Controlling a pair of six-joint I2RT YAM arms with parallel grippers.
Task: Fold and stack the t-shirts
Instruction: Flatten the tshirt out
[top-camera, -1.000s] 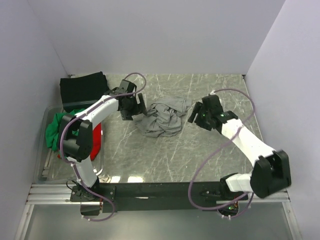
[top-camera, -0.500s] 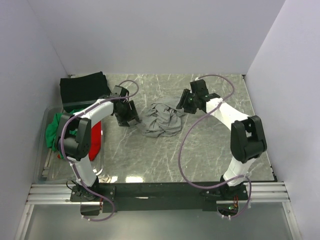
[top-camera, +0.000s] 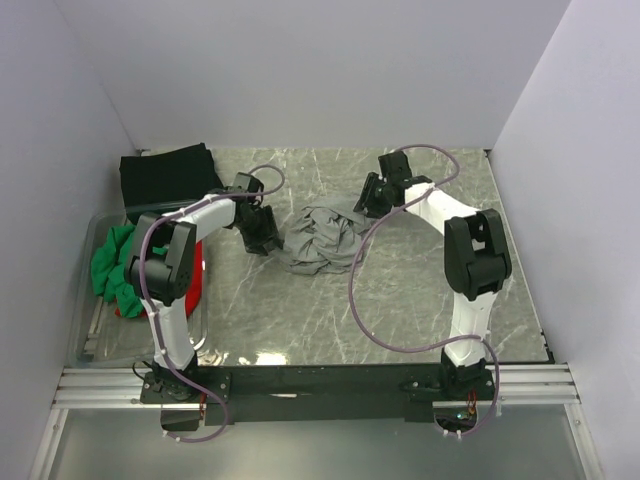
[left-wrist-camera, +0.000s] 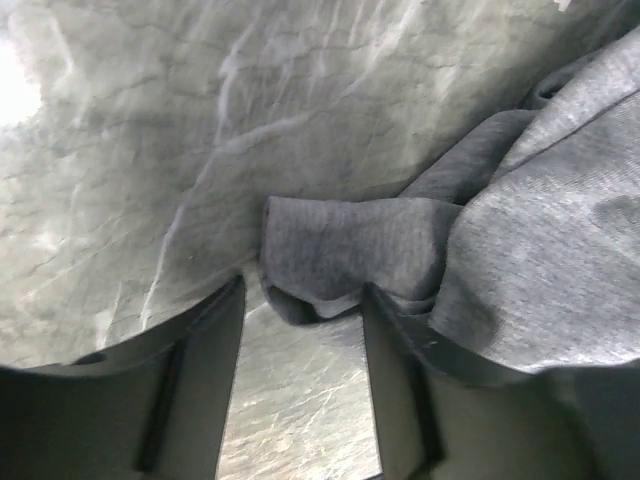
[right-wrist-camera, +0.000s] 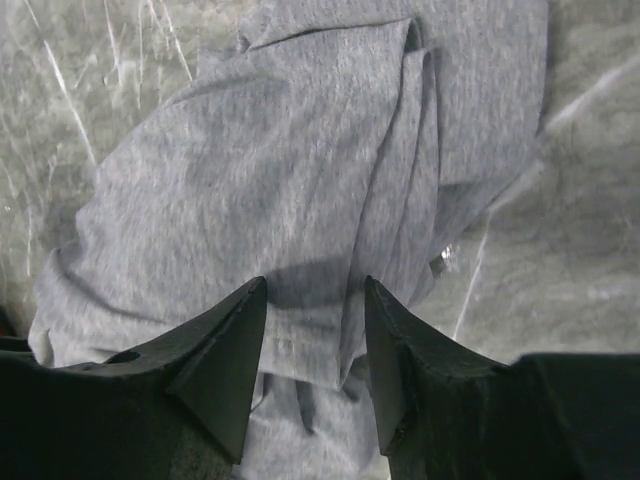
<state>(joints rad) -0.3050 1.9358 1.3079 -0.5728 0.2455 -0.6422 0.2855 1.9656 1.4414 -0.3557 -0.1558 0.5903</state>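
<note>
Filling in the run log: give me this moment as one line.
target: crumpled grey t-shirt | left claw: open at its left edge | right claw: open over its right side | black t-shirt: folded, far-left corner

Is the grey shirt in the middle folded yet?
Not folded: the grey t-shirt lies crumpled in a wrinkled, bunched heap.

We are looking at a left arm and a right arm wearing white shells between bulky black joints. Thin purple cables are looping off each, above a black base rail. The left tool and right tool are showing dark wedge-shaped fingers.
</note>
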